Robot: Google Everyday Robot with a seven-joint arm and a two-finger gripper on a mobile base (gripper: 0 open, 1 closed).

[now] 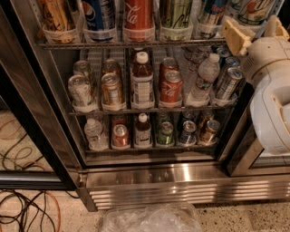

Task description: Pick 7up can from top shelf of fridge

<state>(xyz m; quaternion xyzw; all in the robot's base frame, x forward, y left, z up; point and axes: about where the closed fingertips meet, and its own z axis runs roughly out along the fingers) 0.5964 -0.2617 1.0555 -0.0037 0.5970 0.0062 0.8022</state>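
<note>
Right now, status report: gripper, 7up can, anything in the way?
Gripper open, at right end of top shelf. 7up can upright just above, not gripped. Nothing between them.

White rounded arm shells (272, 99); tan blocky pincer (256, 31), upper right.

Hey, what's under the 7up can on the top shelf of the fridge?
The 7up can stands in a clear cup holder on the top shelf. The open claw and arm cover the rack directly below; tilted cans show beside the arm.
</note>
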